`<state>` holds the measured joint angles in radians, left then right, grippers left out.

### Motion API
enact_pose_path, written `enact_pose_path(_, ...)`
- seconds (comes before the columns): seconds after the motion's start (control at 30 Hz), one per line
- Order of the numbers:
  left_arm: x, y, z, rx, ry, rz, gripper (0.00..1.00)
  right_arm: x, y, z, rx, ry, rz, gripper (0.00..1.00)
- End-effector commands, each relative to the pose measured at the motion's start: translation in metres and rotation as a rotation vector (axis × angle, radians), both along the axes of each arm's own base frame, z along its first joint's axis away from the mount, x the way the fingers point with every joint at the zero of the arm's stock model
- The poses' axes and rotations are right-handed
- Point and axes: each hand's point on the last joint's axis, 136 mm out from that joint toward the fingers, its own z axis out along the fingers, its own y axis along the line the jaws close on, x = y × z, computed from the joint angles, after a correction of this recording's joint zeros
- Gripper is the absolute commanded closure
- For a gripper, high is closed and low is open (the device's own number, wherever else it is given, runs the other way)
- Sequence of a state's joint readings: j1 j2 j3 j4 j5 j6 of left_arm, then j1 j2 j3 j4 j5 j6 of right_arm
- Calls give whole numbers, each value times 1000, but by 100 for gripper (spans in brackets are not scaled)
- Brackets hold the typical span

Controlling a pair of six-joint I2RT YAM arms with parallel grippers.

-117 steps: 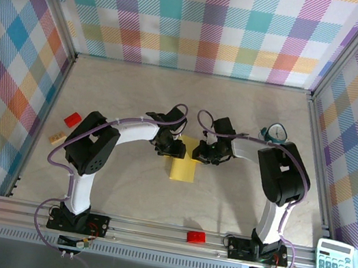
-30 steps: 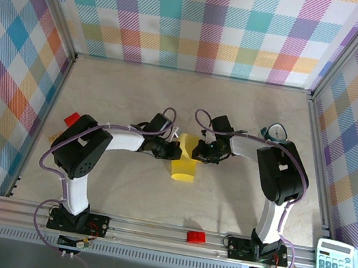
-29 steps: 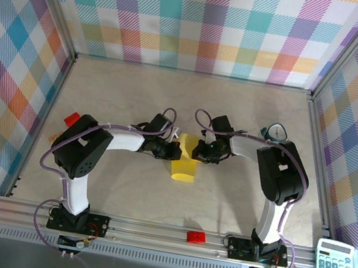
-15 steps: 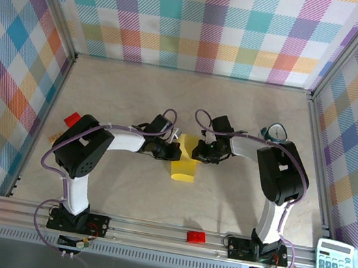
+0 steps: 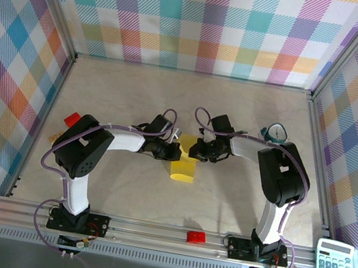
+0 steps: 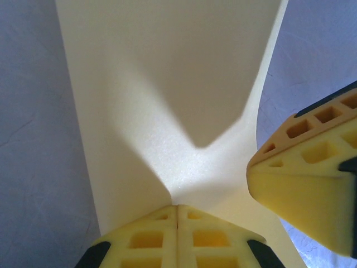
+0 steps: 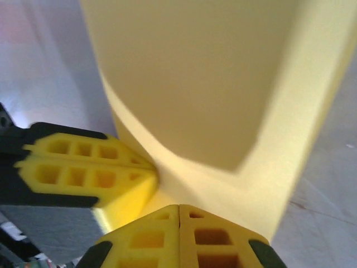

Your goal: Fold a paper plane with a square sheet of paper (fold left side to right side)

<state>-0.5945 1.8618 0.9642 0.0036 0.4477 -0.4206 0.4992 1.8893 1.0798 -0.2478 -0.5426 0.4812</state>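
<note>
The square sheet of paper (image 5: pixel 184 168) lies on the counter (image 5: pixel 143 100) beyond the red brick (image 5: pixel 196 237) and a little to its left. It is folded to a narrow strip whose long side runs away from that brick. The strip's end nearest the brick is lifted off the surface in a soft loop.

The left gripper (image 6: pixel 177 215) has its fingers (image 6: pixel 145 240) pressed flat together, with their tips pressing on top of the paper. A shadowed crease runs down the sheet to that spot. The right gripper (image 7: pixel 178 215) is shut on no paper and moving over the middle of the strip from the opposite side. In each wrist view the other arm's yellow fingers sit just beside its own. Seen from above, both arms curve in from either side and meet over the middle of the strip.

A second red brick (image 5: pixel 72 118) sits well to the left of the red brick and farther back, near the side wall. Just nearer than it, what looks like a small tan block (image 5: pixel 54 135) peeps out from behind the left arm. A calculator (image 5: pixel 333 264) rests well to the right of the red brick, at the end of the same rail.
</note>
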Motion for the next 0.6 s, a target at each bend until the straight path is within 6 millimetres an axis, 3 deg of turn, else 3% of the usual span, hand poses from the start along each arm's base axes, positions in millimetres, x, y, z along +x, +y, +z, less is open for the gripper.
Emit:
enact_pose_path(0.0,-10,8,-12,62,24,-15,100,3,16,12,85,-10,15,100)
enact_pose_path(0.27,-10,6,-12,47,27,-12,100,16,31,3,99,-8,19,100)
enact_pose_path(0.57,-11,5,-10,33,27,-11,100,18,29,-20,34,23,6,100)
